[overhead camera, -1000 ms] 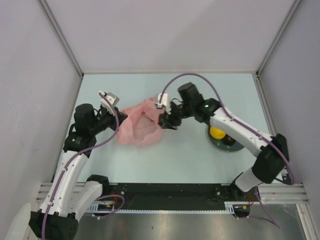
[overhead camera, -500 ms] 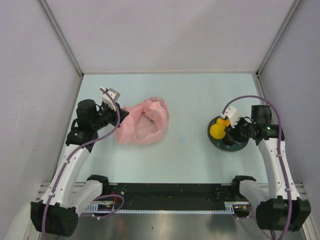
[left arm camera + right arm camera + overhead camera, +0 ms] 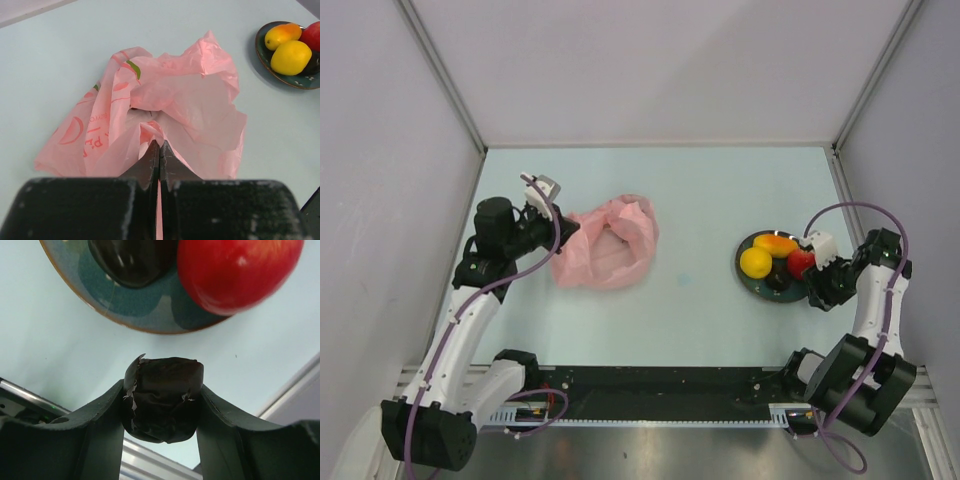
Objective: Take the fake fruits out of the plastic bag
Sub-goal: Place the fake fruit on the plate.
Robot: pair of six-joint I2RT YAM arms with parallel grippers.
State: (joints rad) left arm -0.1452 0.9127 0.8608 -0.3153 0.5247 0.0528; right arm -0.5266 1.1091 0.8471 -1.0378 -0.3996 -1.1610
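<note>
The pink plastic bag (image 3: 605,245) lies crumpled left of centre. My left gripper (image 3: 159,146) is shut on a fold of the plastic bag (image 3: 175,100), with pink film pinched between its jaws. Fake fruits rest on a dark plate (image 3: 748,283): a yellow round one (image 3: 755,262), an orange-yellow one (image 3: 777,244), a red apple (image 3: 800,262) and a dark piece (image 3: 775,281). My right gripper (image 3: 817,290) hovers at the plate's right edge, shut on a dark wrinkled fruit (image 3: 163,399). In the right wrist view the red apple (image 3: 235,270) lies just beyond it.
The right side wall (image 3: 920,200) stands close to my right arm. A metal rail (image 3: 670,380) runs along the near table edge. Bare table lies between the bag and the plate (image 3: 261,52).
My right arm has swung from the bag across to the plate's right side. The plate still carries the same fruits. The left gripper has kept its hold on the bag.
</note>
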